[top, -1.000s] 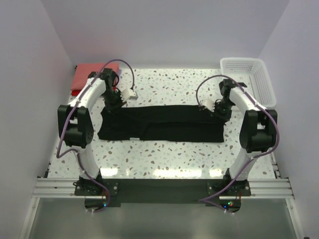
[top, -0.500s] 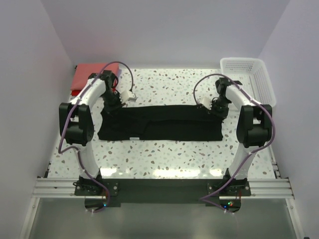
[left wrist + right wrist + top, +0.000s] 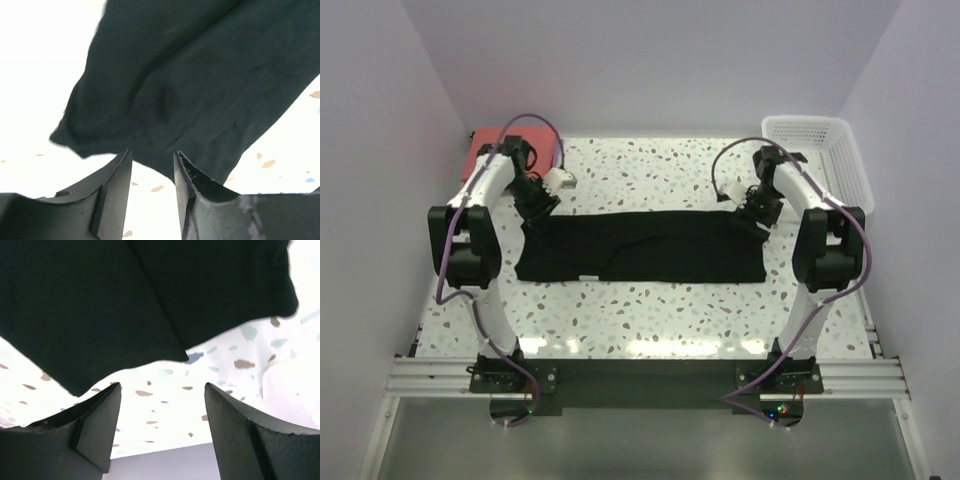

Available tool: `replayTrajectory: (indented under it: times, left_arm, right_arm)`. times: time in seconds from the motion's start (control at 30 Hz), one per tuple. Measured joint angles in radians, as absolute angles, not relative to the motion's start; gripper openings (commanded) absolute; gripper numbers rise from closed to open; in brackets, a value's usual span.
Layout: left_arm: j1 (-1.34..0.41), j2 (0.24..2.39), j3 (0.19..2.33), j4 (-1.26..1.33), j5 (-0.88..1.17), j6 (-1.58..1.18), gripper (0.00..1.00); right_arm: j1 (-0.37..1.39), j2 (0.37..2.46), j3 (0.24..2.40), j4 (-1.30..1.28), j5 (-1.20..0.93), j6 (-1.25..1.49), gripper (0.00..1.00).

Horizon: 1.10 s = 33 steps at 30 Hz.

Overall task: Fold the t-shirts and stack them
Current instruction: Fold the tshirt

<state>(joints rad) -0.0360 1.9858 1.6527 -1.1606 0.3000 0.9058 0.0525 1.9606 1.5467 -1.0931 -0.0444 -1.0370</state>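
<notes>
Robotics lab test cell, by the look of it. Plain pale walls (image 3: 380, 150) close in a speckled terrazzo-pattern table (image 3: 650, 170) on three sides, like a purpose-built enclosure. Two white-and-black robot arms, the left arm (image 3: 485, 200) and the right arm (image 3: 820, 210), stand bolted to a black plate (image 3: 640, 385) on an extruded aluminium rail (image 3: 430, 375) at the near edge. Purple cables (image 3: 535, 120) run exposed, looping from the wrists down to the bases. Small coloured lights (image 3: 775, 408) glow at the right base. Lighting is even and overhead, with bright glare strips on the tabletop. Props are sparse and staged: a black t-shirt (image 3: 650, 248) folded into a long strip mid-table, and a white lattice basket (image 3: 850, 165) in the far right corner.
</notes>
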Motion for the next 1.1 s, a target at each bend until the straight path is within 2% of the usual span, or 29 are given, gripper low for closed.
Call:
replayTrajectory:
  times: [0.1,0.23,0.53,1.1]
  left_arm:
    - [0.045,1.98,1.649,-1.165,0.342,0.864,0.45]
    - [0.143,1.924,1.533,-1.142,0.383,0.819,0.49]
    - [0.166,1.826,1.279,-1.095,0.407,0.759,0.5]
    - [0.196,1.84,1.283,-1.046,0.451,0.743,0.49]
  right_arm:
    - [0.042,1.946,1.58,-1.139,-0.07,-0.96,0.68]
    - [0.024,1.895,1.555,-1.18,-0.108,-0.85,0.67]
    - [0.005,1.88,1.407,-1.192,-0.131,-0.636,0.67]
    - [-0.061,1.925,1.386,-1.161,-0.144,-0.508,0.62]
